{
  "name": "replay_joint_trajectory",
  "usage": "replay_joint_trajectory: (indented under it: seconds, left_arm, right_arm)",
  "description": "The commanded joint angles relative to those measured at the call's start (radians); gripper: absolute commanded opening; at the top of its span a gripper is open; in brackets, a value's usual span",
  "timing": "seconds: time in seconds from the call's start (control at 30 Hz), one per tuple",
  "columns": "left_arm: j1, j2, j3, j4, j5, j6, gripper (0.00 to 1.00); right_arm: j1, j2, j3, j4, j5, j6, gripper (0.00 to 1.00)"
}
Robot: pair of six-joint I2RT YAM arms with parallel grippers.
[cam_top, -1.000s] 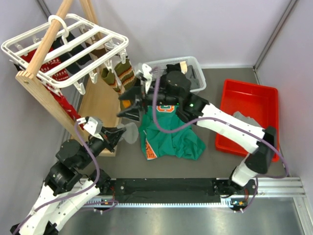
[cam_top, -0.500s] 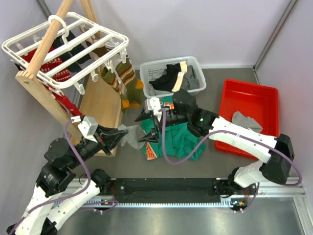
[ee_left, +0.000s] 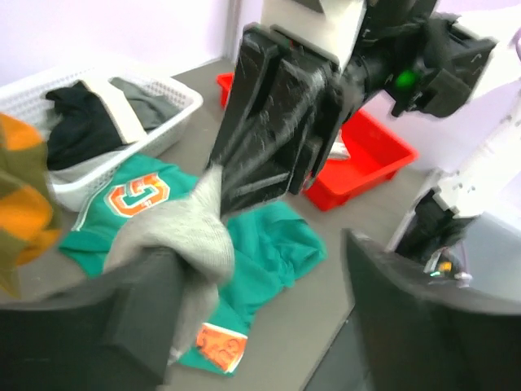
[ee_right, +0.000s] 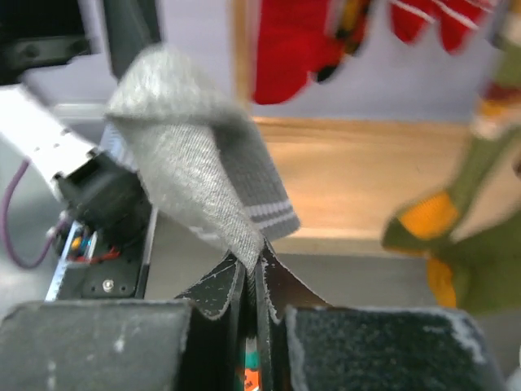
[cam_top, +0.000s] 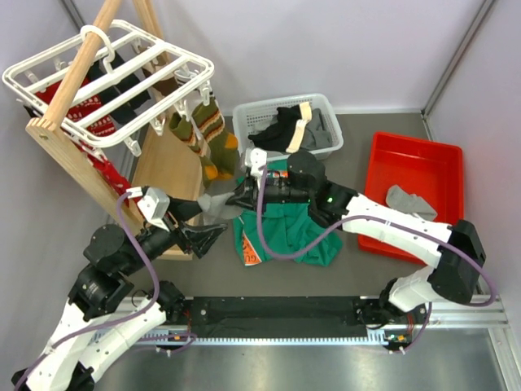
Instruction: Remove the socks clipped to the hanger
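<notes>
Grey worktop [cam_top: 358, 142] across the top view. Upper left: wooden rack [cam_top: 69, 159], white slatted hanger [cam_top: 110, 77] hooked over its top. Right edge: red tray [cam_top: 419, 175], one grey cloth piece [cam_top: 404, 199] inside. Centre: green shirt [cam_top: 285, 236] flat on the worktop, just below the white basket [cam_top: 332, 130] of dark and cream garments.

Clipped to the hanger: striped socks [cam_top: 203, 130] dangling at its lower right corner, black socks [cam_top: 122, 85] under the slats, red patterned sock [cam_top: 96, 124] on the lower left side.

Right tool [cam_top: 240, 195] left of centre, at the shirt's upper left corner, clenched on the grey sock [cam_top: 216, 204]. Right wrist view: fingertips pinched together on one bottom corner of the sock, just beside its pale bands, rest of the fabric standing up and to the left of the pinch.

Left tool [cam_top: 213, 221] directly lower left of it, released, jaws wide apart. Left wrist view: sock body bunched against the left-of-frame finger [ee_left: 98, 326], touching it; other finger [ee_left: 407, 326] well clear. Sock tip running up into the right tool's clamp near frame centre.

Grey sock off the hanger, strung between both tools, gripped by the right one only, between rack base and shirt.
</notes>
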State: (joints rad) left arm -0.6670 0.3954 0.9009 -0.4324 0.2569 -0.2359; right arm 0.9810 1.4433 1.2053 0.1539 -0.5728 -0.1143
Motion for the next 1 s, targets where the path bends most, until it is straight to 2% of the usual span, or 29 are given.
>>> replay_joint_trajectory:
  seconds: [0.0, 0.03, 0.07, 0.17, 0.2, 0.27, 0.37, 0.47, 0.53, 0.77, 0.9, 0.97]
  left_arm:
    - [-0.002, -0.003, -0.036, 0.073, -0.079, 0.017, 0.89]
    - [-0.002, -0.004, -0.042, 0.076, -0.091, 0.023, 0.99]
    - [-0.002, -0.003, -0.046, 0.077, -0.102, 0.035, 0.99]
    - [-0.002, -0.003, -0.078, 0.077, -0.151, 0.046, 0.99]
    - [-0.002, -0.004, -0.089, 0.078, -0.181, 0.043, 0.99]
    - [-0.002, -0.013, -0.126, 0.086, -0.223, 0.037, 0.99]
    - [-0.002, -0.027, -0.181, 0.101, -0.298, 0.041, 0.99]
    - [-0.002, -0.032, -0.221, 0.112, -0.367, 0.049, 0.99]
    - [-0.002, -0.024, -0.229, 0.098, -0.377, 0.055, 0.99]
    - [-0.002, -0.026, -0.272, 0.096, -0.351, 0.06, 0.99]
    - [-0.003, -0.018, -0.275, 0.11, -0.34, 0.072, 0.99]
    - [-0.002, -0.017, -0.273, 0.113, -0.341, 0.075, 0.99]
  right_arm:
    - [-0.102, -0.015, 0.052, 0.001, 0.271, 0.275, 0.0]
    - [-0.128, -0.023, 0.057, -0.017, 0.312, 0.328, 0.0]
    - [-0.18, -0.046, 0.06, -0.063, 0.351, 0.411, 0.0]
    - [-0.231, -0.093, 0.043, -0.166, 0.517, 0.459, 0.0]
    - [-0.258, -0.122, 0.045, -0.222, 0.621, 0.462, 0.0]
    - [-0.295, -0.144, 0.063, -0.308, 0.686, 0.479, 0.0]
    - [-0.41, -0.176, 0.088, -0.48, 0.741, 0.481, 0.0]
    - [-0.559, -0.218, 0.089, -0.628, 0.884, 0.505, 0.0]
    - [-0.667, -0.263, 0.065, -0.668, 0.924, 0.512, 0.0]
    - [-0.919, -0.287, 0.073, -0.772, 1.021, 0.493, 0.0]
    - [-0.978, -0.287, 0.021, -0.742, 1.012, 0.508, 0.0]
    - [-1.013, -0.27, -0.013, -0.734, 1.012, 0.512, 0.11]
